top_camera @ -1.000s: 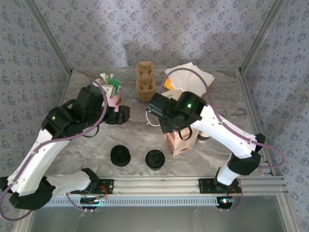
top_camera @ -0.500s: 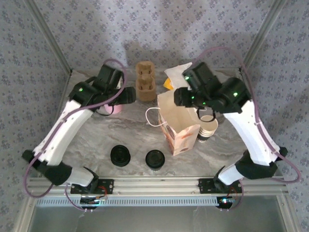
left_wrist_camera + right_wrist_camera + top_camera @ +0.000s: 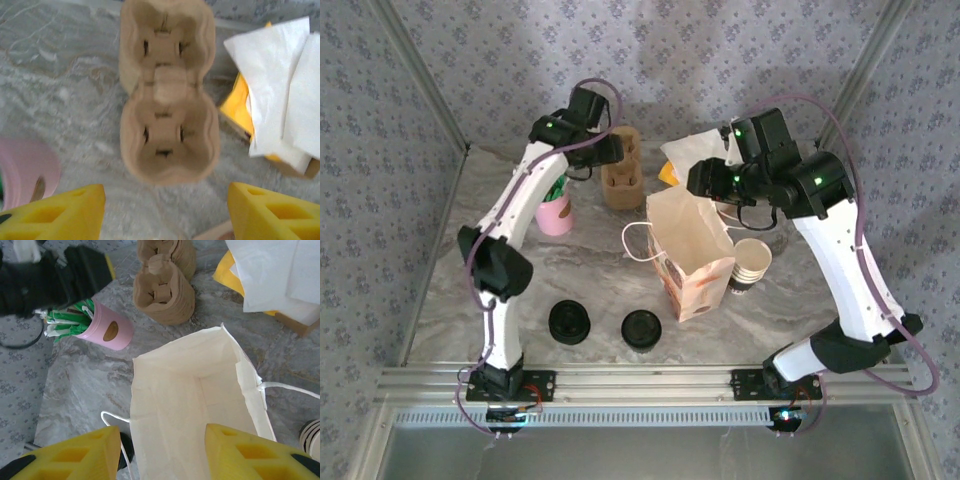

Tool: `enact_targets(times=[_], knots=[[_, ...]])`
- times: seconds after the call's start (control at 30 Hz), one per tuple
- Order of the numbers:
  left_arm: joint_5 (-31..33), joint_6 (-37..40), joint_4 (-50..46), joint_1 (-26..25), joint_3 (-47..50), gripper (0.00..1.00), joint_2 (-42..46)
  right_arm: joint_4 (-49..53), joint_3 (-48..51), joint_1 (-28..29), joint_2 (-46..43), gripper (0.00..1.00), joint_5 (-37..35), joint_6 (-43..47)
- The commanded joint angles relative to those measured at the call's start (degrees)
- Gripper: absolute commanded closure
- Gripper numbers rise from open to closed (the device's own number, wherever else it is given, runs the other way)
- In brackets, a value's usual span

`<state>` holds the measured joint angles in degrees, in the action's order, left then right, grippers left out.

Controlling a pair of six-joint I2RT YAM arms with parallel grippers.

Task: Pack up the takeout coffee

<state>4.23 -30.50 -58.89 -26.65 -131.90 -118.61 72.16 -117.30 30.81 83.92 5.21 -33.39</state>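
Two round black-lidded things [image 3: 569, 322] [image 3: 641, 329] stand near the table's front edge. From above I cannot tell which one is the takeout coffee. A paper bag [image 3: 690, 250] stands upright at the centre with its mouth open and nothing inside. My right gripper [image 3: 162, 455] hovers open over the bag's mouth [image 3: 195, 405] and holds nothing; from above this gripper [image 3: 705, 180] is just behind the bag. My left gripper [image 3: 165, 220] is open and empty, reaching to the back of the table just short of a brown pulp cup carrier [image 3: 167, 100]. Seen from above, it [image 3: 610, 150] is beside that carrier [image 3: 622, 168].
A pink holder [image 3: 556, 213] with green-and-white sticks stands left of the carrier. White napkins over a yellow box [image 3: 705, 155] lie at the back right. A stack of lidless paper cups [image 3: 750, 262] stands right of the bag. The bag's string handle [image 3: 638, 243] loops out to its left.
The left arm swung from the pink holder to the back, up to the carrier, its jaws narrowing somewhat. The right arm rose off the bag and drew back, leaving it standing open.
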Motion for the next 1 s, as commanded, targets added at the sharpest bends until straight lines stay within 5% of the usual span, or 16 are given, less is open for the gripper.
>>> enact_targets(times=[0.0, 0.2, 0.53, 0.97], knots=[[-2.09, -0.11, -2.25, 1.47, -9.63, 0.36, -6.67, 0.16, 0.79, -1.55, -0.05, 0.51, 3.25, 0.78], [-4.99, -1.68, -4.47, 3.53, -24.44, 0.35, -19.05, -0.46, 2.66, -3.39, -0.03, 0.51, 5.42, 0.61], [-7.1, -5.2, 2.2, 5.8, -24.2, 0.31, -23.51, -0.92, 5.66, -4.52, -0.01, 0.51, 7.77, 0.74], [-10.85, -9.48, 8.14, 6.87, -25.08, 0.4, -27.73, -1.38, 8.28, -5.15, -0.8, 0.51, 9.02, 0.65]])
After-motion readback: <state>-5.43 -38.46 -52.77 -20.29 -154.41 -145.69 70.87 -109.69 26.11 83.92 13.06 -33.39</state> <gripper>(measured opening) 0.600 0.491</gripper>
